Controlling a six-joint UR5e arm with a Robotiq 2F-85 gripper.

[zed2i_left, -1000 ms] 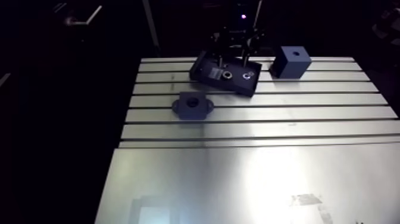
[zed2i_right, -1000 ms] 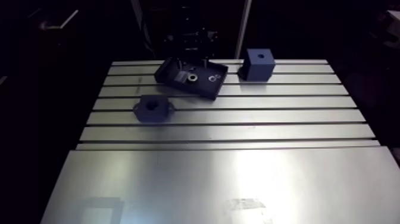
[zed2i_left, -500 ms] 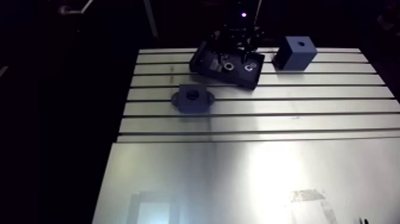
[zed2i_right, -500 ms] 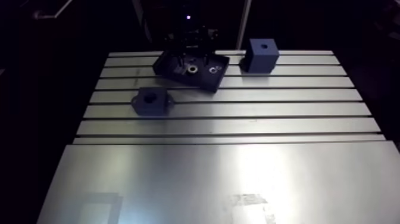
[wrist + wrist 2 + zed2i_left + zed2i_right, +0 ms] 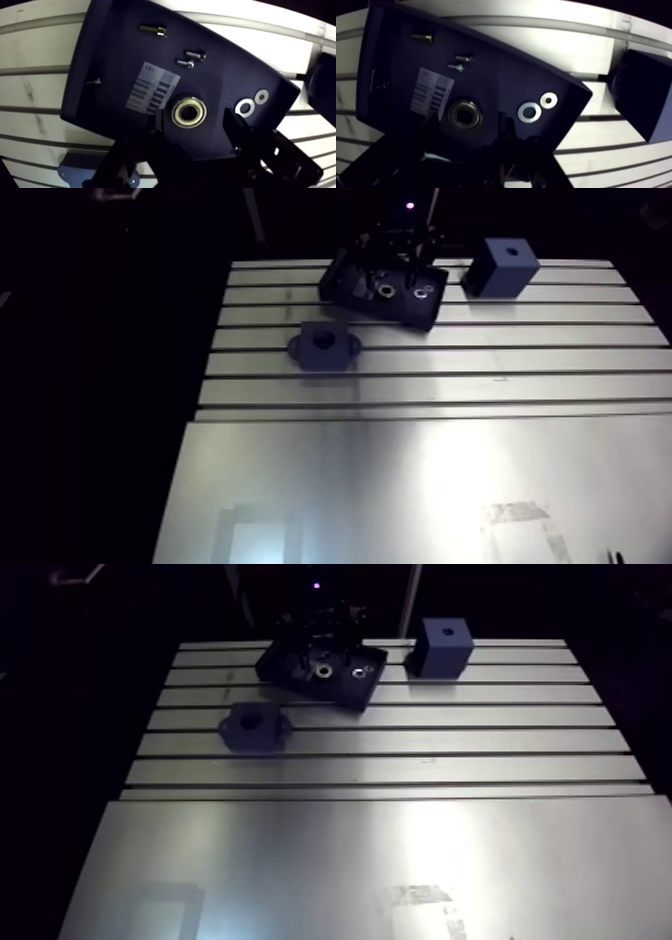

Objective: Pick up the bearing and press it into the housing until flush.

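The bearing [image 5: 189, 113], a metal ring with a brassy rim, lies flat in a dark blue tray [image 5: 115, 60]. My gripper [image 5: 195, 119] hangs open right over it, with one dark finger [image 5: 159, 122] on each side of the ring and neither touching it. In the arm view the gripper [image 5: 395, 258] stands over the tray [image 5: 345, 283] at the table's far side. The housing [image 5: 323, 345], a dark blue flanged block with a round bore, sits on the slotted table nearer than the tray and to its left.
The tray also holds two washers [image 5: 245, 106], two small screws [image 5: 186, 63], a brass standoff [image 5: 152, 30] and a printed label [image 5: 152, 90]. A blue cube [image 5: 500, 266] with a hole on top stands right of the tray. A smooth plate [image 5: 420, 488] covers the near table.
The whole arm view has shifted as the arm moved. The gripper stays above the tray and now looks lower over the bearing. Housing, cube and tray keep their places.
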